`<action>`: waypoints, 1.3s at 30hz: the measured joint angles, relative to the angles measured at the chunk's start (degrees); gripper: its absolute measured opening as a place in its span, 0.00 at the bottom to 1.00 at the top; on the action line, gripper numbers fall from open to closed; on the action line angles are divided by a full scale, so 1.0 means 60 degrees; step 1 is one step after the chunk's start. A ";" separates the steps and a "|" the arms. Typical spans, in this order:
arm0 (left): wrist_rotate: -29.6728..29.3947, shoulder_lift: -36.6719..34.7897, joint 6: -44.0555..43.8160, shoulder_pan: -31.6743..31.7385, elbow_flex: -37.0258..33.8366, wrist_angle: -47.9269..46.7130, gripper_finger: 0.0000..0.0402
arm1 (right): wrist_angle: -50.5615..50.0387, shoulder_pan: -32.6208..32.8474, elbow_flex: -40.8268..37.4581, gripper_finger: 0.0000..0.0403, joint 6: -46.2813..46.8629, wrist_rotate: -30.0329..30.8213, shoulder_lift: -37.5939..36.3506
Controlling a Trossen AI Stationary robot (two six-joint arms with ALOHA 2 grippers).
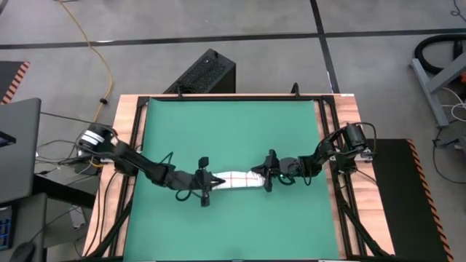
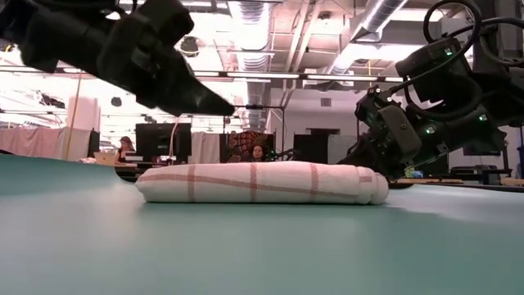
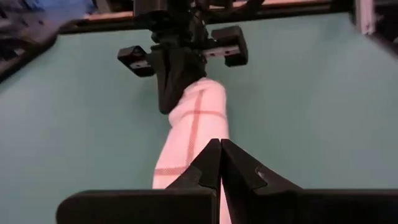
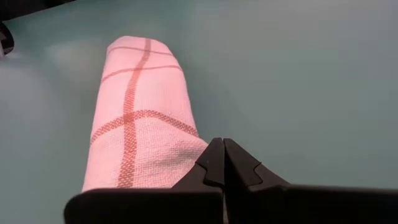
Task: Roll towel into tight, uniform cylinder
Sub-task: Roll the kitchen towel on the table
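Observation:
The white towel with thin red checks lies as a short roll on the green mat, resting on its long side, in the near half. It also shows in the low view. My left gripper is shut over the roll's left end; in the low view its tip stands clear above the roll, and the left wrist view looks along the roll. My right gripper is shut at the roll's right end. My right gripper's shut fingers stand against the roll's right end, slanting down from the table's right side. They most likely pinch the cloth. The roll lies flat on the mat.
The mat has open room on the far and near sides of the roll. A wooden frame borders the mat. A black box stands past the far edge. People sit in the room behind.

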 joint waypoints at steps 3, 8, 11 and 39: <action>-0.0424 0.0721 0.0330 -0.0055 -0.0005 0.0907 0.00 | 0.0005 -0.0004 0.0000 0.04 -0.0004 0.0011 0.0000; -0.0451 0.2001 -0.0238 0.0180 -0.0005 0.1333 0.00 | 0.0065 0.0000 0.0000 0.04 -0.0004 0.0023 0.0000; -0.0435 0.2448 -0.0703 0.0201 -0.0005 0.1405 0.00 | 0.0068 0.0000 0.0000 0.04 -0.0008 0.0023 0.0000; -0.0512 0.2701 -0.0945 0.0084 0.0006 0.1359 0.00 | -0.1626 -0.0025 0.1986 0.04 -0.1922 -0.0731 -0.0602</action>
